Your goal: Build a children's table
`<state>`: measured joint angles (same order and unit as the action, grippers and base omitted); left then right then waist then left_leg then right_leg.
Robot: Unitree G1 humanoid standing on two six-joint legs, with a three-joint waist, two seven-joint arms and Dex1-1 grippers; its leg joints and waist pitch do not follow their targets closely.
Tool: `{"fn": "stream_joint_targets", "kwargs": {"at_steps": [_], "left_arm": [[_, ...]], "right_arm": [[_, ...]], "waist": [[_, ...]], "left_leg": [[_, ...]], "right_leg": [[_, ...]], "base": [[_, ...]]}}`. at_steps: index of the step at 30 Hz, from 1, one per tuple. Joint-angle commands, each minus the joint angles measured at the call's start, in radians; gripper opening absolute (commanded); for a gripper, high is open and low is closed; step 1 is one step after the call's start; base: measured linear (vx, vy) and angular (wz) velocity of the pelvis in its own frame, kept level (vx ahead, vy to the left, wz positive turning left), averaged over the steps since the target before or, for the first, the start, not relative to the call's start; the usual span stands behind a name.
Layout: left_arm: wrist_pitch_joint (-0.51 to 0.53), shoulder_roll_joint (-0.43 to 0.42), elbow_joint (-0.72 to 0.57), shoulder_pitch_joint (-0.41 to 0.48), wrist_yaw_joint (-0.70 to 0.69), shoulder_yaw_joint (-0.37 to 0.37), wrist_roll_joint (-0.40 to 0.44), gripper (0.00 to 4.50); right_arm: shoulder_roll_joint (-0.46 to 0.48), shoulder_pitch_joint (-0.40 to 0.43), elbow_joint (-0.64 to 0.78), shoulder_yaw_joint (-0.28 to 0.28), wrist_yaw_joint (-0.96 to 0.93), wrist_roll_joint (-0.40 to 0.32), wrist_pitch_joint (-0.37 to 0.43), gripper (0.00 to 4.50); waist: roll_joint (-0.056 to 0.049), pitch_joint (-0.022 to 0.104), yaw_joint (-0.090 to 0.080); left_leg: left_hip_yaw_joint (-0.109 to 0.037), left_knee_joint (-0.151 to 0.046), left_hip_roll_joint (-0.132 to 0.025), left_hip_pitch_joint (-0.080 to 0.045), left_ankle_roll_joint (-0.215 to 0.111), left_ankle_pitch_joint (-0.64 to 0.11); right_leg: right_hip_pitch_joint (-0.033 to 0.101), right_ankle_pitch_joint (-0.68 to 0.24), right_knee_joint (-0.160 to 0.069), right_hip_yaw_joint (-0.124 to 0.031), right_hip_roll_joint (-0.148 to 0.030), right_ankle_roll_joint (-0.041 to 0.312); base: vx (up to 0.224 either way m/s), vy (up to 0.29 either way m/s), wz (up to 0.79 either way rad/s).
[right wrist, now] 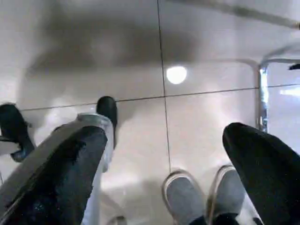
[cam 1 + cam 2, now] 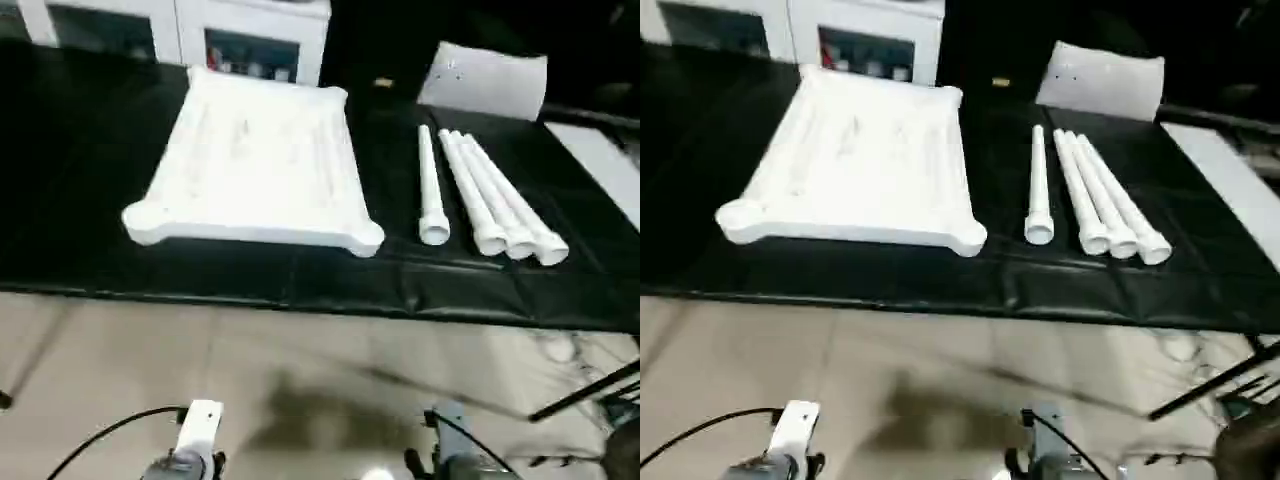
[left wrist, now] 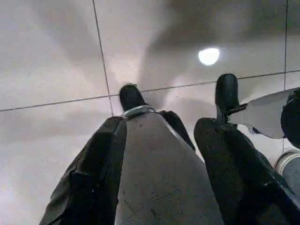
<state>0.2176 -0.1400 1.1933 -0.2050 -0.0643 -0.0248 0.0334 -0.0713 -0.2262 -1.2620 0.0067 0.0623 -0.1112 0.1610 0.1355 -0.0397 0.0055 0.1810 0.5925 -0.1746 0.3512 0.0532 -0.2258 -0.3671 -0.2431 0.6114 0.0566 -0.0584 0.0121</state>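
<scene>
The white tabletop lies underside up on the black-covered table, with round sockets at its corners. To its right lie four white tapered legs: one alone and three side by side. Both arms hang low in front of the table, well short of the parts. My left gripper points down at the tiled floor, its black fingers open and holding nothing. My right gripper also faces the floor, open wide and empty.
A curved white panel stands behind the legs. White cabinets stand beyond the table. A person's grey shoes stand on the floor by my right gripper. Cables and a stand are on the floor at right.
</scene>
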Motion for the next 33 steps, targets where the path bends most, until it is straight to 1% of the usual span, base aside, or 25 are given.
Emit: {"fn": "stream_joint_targets", "kwargs": {"at_steps": [1, 4, 5, 7, 8, 9, 12, 13, 14, 15, 16, 17, 18, 19, 20, 21, 22, 23, 25, 27, 28, 30, 31, 32, 33], "left_arm": [[0.010, 0.013, 0.011, 0.011, -0.010, 0.014, -0.017, 2.66], [-0.029, 0.006, 0.040, -0.005, 0.002, 0.039, -0.025, 2.96], [-0.068, -0.002, 0.041, -0.008, 0.016, 0.052, -0.028, 3.01], [-0.104, -0.010, 0.030, -0.010, 0.006, 0.062, -0.035, 3.14], [-0.131, -0.018, 0.015, -0.015, -0.021, 0.063, -0.039, 3.29], [-0.149, -0.022, 0.002, -0.017, -0.046, 0.069, -0.047, 3.40], [-0.202, -0.033, -0.025, -0.018, -0.095, 0.069, -0.054, 3.48], [-0.257, -0.045, -0.058, -0.014, -0.149, 0.070, -0.059, 3.59], [-0.257, -0.045, -0.058, -0.014, -0.149, 0.070, -0.059, 3.74], [-0.279, -0.052, -0.084, -0.008, -0.174, 0.069, -0.062, 3.84], [-0.294, -0.061, -0.173, 0.025, -0.239, 0.065, -0.080, 3.89], [-0.298, -0.063, -0.193, 0.034, -0.255, 0.064, -0.084, 3.91], [-0.314, -0.070, -0.251, 0.067, -0.266, 0.053, -0.082, 3.95], [-0.325, -0.079, -0.325, 0.109, -0.276, 0.038, -0.078, 4.20], [-0.325, -0.079, -0.325, 0.109, -0.276, 0.038, -0.078, 4.20], [-0.340, -0.088, -0.409, 0.157, -0.294, 0.027, -0.083, 4.31], [-0.306, -0.099, -0.653, 0.285, -0.326, 0.039, -0.146, 4.41], [-0.292, -0.101, -0.723, 0.322, -0.335, 0.046, -0.169, 4.46], [-0.271, -0.107, -0.858, 0.401, -0.344, 0.054, -0.198, 4.46], [-0.259, -0.111, -1.008, 0.490, -0.343, 0.055, -0.219, 4.46], [-0.248, -0.106, -1.116, 0.549, -0.340, 0.062, -0.238, 4.46], [-0.238, -0.104, -1.171, 0.575, -0.338, 0.065, -0.252, 4.46], [-0.231, -0.103, -1.235, 0.602, -0.332, 0.064, -0.260, 4.46], [-0.227, -0.104, -1.287, 0.615, -0.322, 0.066, -0.265, 4.46], [-0.207, -0.103, -1.351, 0.628, -0.310, 0.070, -0.276, 4.46]], "right_arm": [[0.004, -0.005, -0.007, 0.002, -0.008, 0.007, -0.015, 4.50], [0.010, -0.021, -0.031, -0.004, -0.025, 0.031, -0.075, 4.50], [0.012, -0.029, -0.036, -0.017, -0.032, 0.032, -0.109, 4.50], [0.017, -0.011, -0.023, -0.038, 0.018, 0.012, -0.165, 4.50], [0.014, 0.011, -0.006, -0.009, 0.056, 0.035, -0.204, 4.50], [0.014, 0.023, 0.005, -0.002, 0.073, 0.040, -0.232, 4.50], [0.011, 0.031, 0.028, -0.010, 0.084, 0.031, -0.240, 4.50], [0.007, 0.040, 0.044, -0.013, 0.107, 0.030, -0.253, 4.50], [0.007, 0.040, 0.044, -0.013, 0.107, 0.030, -0.253, 4.50], [0.005, 0.049, 0.062, -0.012, 0.130, 0.028, -0.264, 4.50], [0.003, 0.078, 0.119, -0.020, 0.191, 0.010, -0.273, 4.50], [0.004, 0.086, 0.131, -0.023, 0.206, 0.006, -0.277, 4.50], [0.004, 0.111, 0.181, -0.031, 0.229, -0.010, -0.293, 4.50], [0.004, 0.142, 0.241, -0.035, 0.254, -0.027, -0.309, 4.50], [0.004, 0.142, 0.241, -0.035, 0.254, -0.027, -0.309, 4.50], [0.002, 0.178, 0.312, -0.031, 0.267, -0.035, -0.338, 4.50], [-0.011, 0.284, 0.518, 0.001, 0.284, -0.036, -0.352, 4.50], [-0.016, 0.317, 0.581, 0.012, 0.284, -0.032, -0.352, 4.50], [-0.022, 0.373, 0.691, 0.018, 0.284, -0.037, -0.343, 4.50], [-0.027, 0.446, 0.851, 0.018, 0.301, -0.072, -0.307, 4.50], [-0.033, 0.502, 0.982, 0.016, 0.311, -0.092, -0.282, 4.50], [-0.039, 0.529, 1.048, 0.017, 0.305, -0.087, -0.275, 4.50], [-0.046, 0.558, 1.130, 0.015, 0.306, -0.093, -0.261, 4.50], [-0.055, 0.585, 1.221, 0.018, 0.308, -0.117, -0.233, 4.50], [-0.063, 0.613, 1.317, 0.020, 0.307, -0.139, -0.204, 4.50]], "waist": [[-0.021, 0.034, 0.010], [-0.018, 0.032, 0.012], [-0.023, 0.030, 0.015], [-0.017, 0.028, 0.018], [-0.017, 0.027, 0.024], [-0.021, 0.026, 0.033], [-0.022, 0.027, 0.037], [-0.034, 0.028, 0.039], [-0.027, 0.027, 0.039], [-0.037, 0.029, 0.041], [-0.038, 0.028, 0.043], [-0.032, 0.028, 0.043], [-0.043, 0.029, 0.043], [-0.046, 0.024, 0.044], [-0.039, 0.023, 0.040], [-0.049, 0.025, 0.041], [-0.053, 0.027, 0.046], [-0.052, 0.015, 0.044], [-0.054, 0.013, 0.040], [-0.055, 0.001, 0.038], [-0.054, -0.004, 0.038], [-0.053, -0.005, 0.044], [-0.040, -0.005, 0.041], [-0.048, -0.003, 0.045], [-0.043, -0.005, 0.047]], "left_leg": [[-0.027, -0.076, -0.087, -0.011, -0.090, -0.037], [-0.025, -0.076, -0.089, -0.013, -0.094, -0.075], [-0.026, -0.078, -0.090, -0.014, -0.084, -0.097], [-0.026, -0.080, -0.090, -0.013, -0.072, -0.127], [-0.027, -0.081, -0.091, -0.014, -0.068, -0.141], [-0.026, -0.081, -0.094, -0.016, -0.065, -0.137], [-0.026, -0.083, -0.094, -0.018, -0.068, -0.109], [-0.026, -0.083, -0.093, -0.018, -0.068, -0.098], [-0.026, -0.083, -0.094, -0.017, -0.073, -0.097], [-0.026, -0.082, -0.093, -0.016, -0.072, -0.089], [-0.026, -0.082, -0.097, -0.016, -0.073, -0.097], [-0.024, -0.080, -0.096, -0.014, -0.078, -0.094], [-0.025, -0.081, -0.095, -0.015, -0.078, -0.093], [-0.025, -0.083, -0.098, -0.011, -0.083, -0.108], [-0.025, -0.087, -0.099, -0.010, -0.081, -0.134], [-0.025, -0.086, -0.096, -0.016, -0.075, -0.146], [-0.030, -0.084, -0.104, -0.006, -0.069, -0.136], [-0.027, -0.090, -0.104, -0.003, -0.074, -0.149], [-0.024, -0.092, -0.098, -0.009, -0.068, -0.213], [-0.026, -0.100, -0.098, -0.009, -0.045, -0.302], [-0.029, -0.102, -0.097, -0.010, -0.024, -0.350], [-0.032, -0.103, -0.099, -0.009, -0.015, -0.355], [-0.032, -0.102, -0.095, -0.008, -0.008, -0.363], [-0.033, -0.102, -0.091, -0.009, -0.003, -0.350], [-0.033, -0.104, -0.094, -0.007, -0.003, -0.341]], "right_leg": [[0.023, 0.113, -0.058, -0.065, -0.119, 0.262], [0.023, 0.060, -0.063, -0.065, -0.121, 0.279], [0.020, 0.028, -0.067, -0.065, -0.120, 0.275], [0.022, -0.010, -0.070, -0.065, -0.120, 0.264], [0.021, -0.031, -0.072, -0.065, -0.122, 0.256], [0.020, -0.032, -0.073, -0.067, -0.123, 0.250], [0.020, 0.019, -0.065, -0.064, -0.118, 0.260], [0.022, 0.041, -0.060, -0.064, -0.117, 0.263], [0.023, 0.046, -0.062, -0.064, -0.118, 0.264], [0.026, 0.064, -0.057, -0.064, -0.119, 0.269], [0.028, 0.075, -0.058, -0.065, -0.123, 0.273], [0.029, 0.096, -0.055, -0.065, -0.122, 0.280], [0.028, 0.103, -0.053, -0.065, -0.120, 0.285], [0.030, 0.109, -0.054, -0.065, -0.121, 0.285], [0.030, 0.078, -0.057, -0.064, -0.118, 0.281], [0.027, 0.057, -0.059, -0.064, -0.116, 0.283], [0.040, 0.095, -0.054, -0.067, -0.123, 0.279], [0.034, 0.107, -0.055, -0.066, -0.117, 0.277], [0.028, 0.014, -0.066, -0.068, -0.107, 0.269], [0.020, -0.148, -0.084, -0.071, -0.106, 0.237], [0.014, -0.249, -0.094, -0.075, -0.102, 0.197], [0.014, -0.287, -0.097, -0.078, -0.105, 0.170], [0.010, -0.327, -0.101, -0.076, -0.099, 0.146], [0.010, -0.325, -0.100, -0.078, -0.097, 0.125], [0.011, -0.307, -0.098, -0.079, -0.094, 0.115]], "base": [[0.000, 0.000, 0.00], [0.000, 0.000, 0.00], [0.000, 0.000, 0.00], [0.000, 0.000, 0.00], [0.000, 0.000, 0.00], [0.000, 0.000, 0.00], [0.000, 0.000, 0.00], [0.000, 0.000, 0.00], [0.000, 0.000, 0.00], [0.000, 0.000, 0.00], [0.000, 0.000, 0.00], [0.000, 0.000, 0.00], [0.000, 0.000, 0.00], [0.000, 0.000, 0.00], [0.000, 0.000, 0.00], [0.000, 0.000, 0.00], [0.000, 0.000, 0.00], [0.000, 0.000, 0.00], [0.000, 0.000, 0.00], [0.000, 0.000, 0.00], [0.000, 0.000, 0.00], [0.000, 0.000, 0.00], [0.000, 0.000, 0.00], [0.000, 0.000, 0.00], [0.000, 0.000, 0.00]]}}
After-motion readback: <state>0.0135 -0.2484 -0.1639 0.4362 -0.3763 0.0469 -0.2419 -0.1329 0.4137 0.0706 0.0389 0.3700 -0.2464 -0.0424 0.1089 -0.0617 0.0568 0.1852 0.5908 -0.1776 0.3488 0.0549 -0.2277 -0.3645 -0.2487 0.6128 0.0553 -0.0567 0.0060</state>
